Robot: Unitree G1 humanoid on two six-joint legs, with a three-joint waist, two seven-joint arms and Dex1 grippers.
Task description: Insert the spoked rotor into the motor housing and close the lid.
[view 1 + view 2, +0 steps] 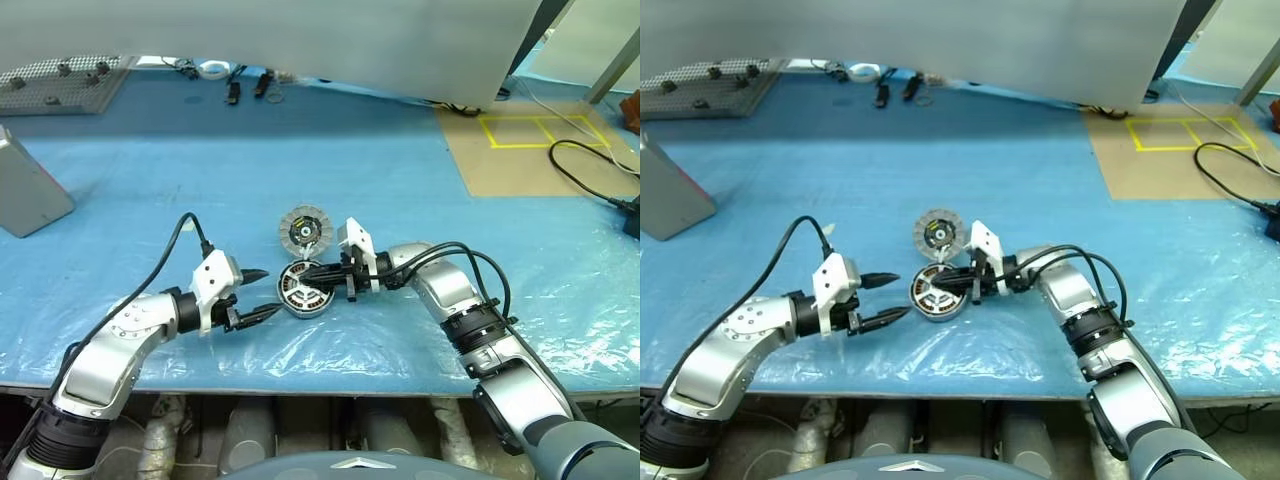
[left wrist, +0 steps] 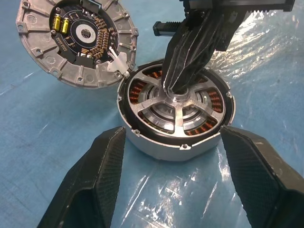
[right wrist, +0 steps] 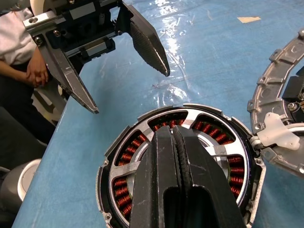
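The motor housing (image 1: 303,290) sits on the blue sheet with copper windings showing. The spoked rotor (image 2: 178,118) lies inside it, silvery spokes up. My right gripper (image 1: 306,270) is shut, and its joined fingertips (image 3: 171,137) rest on the rotor's hub from the right. My left gripper (image 1: 268,293) is open just left of the housing. Its fingers (image 2: 102,175) are still short of the case, not touching it. The lid (image 1: 304,230) lies just behind the housing, touching it, with its ribbed face and black centre up.
A grey rectangular box (image 1: 30,190) stands at the far left and a perforated plate (image 1: 60,85) at the back left. A brown board with yellow tape (image 1: 540,140) and a black cable (image 1: 590,180) are at the right. A seated person's hands (image 3: 33,71) are beyond the table edge.
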